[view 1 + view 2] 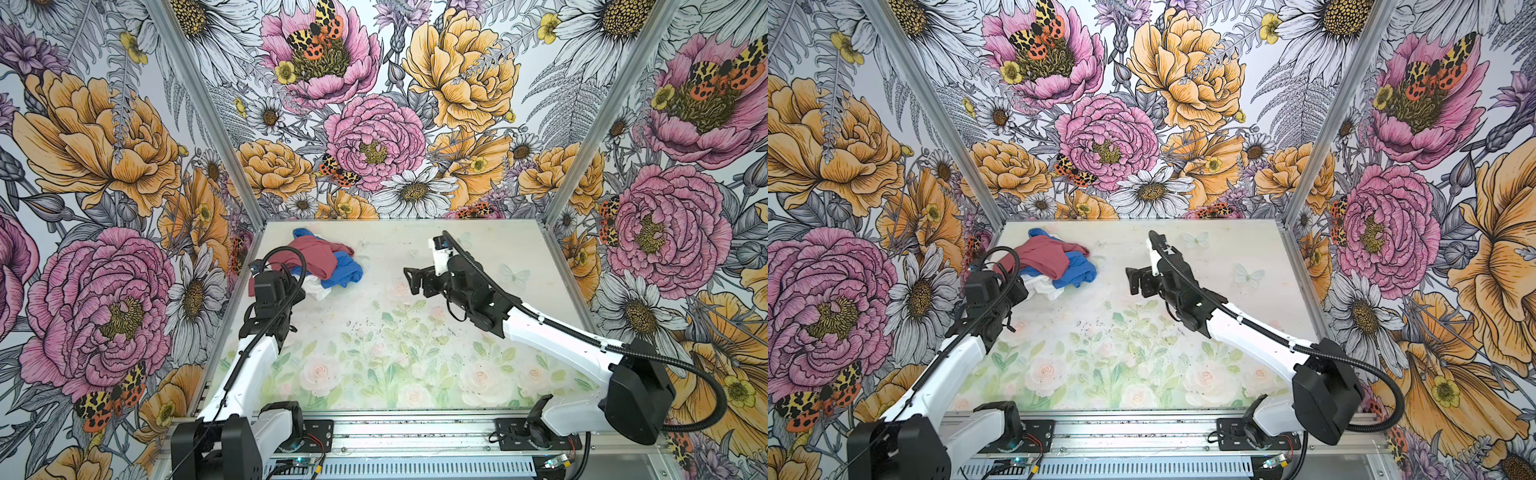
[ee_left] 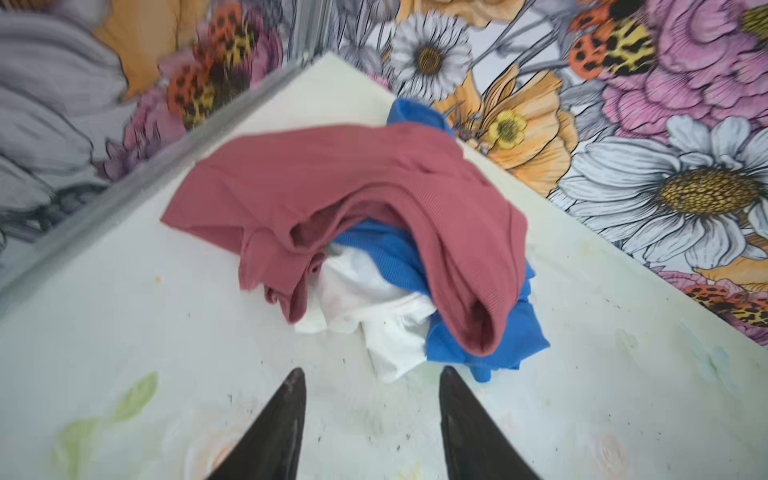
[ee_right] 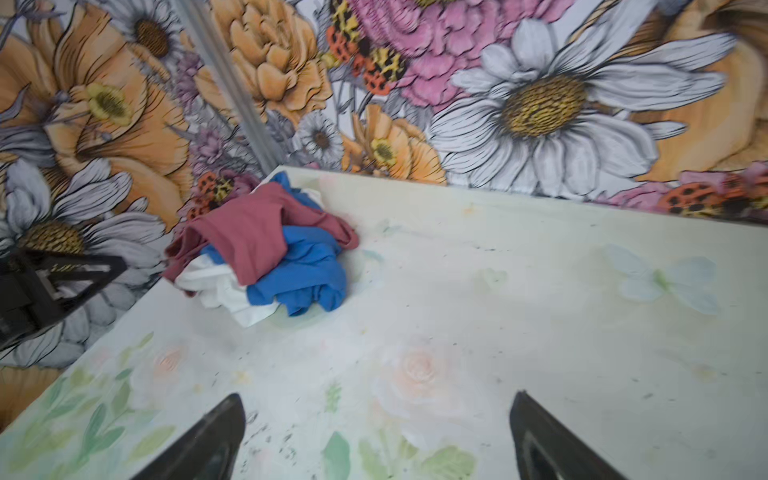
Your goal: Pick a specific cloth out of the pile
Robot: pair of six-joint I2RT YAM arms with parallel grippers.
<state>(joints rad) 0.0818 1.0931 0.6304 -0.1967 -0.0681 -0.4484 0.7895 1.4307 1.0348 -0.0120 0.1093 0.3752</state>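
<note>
- Left hand (image 2: 372, 376): fingers apart, empty, pointing at the pile (image 2: 365, 232) just beyond.
- Right hand (image 3: 378, 399): spread wide, well apart from it.
- The cloth (image 2: 374, 303) (white) sits in the surface's (image 2: 124, 311) far left corner, mostly buried under the red cloth (image 2: 332, 178) and blue cloth (image 2: 528, 332).

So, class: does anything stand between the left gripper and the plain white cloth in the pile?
Nothing visible blocks the near edge: the plain white thin cloth pokes out bare toward the open left gripper. Farther in, the dusty-red ribbed cloth and the bright blue cloth lie over it.
</note>
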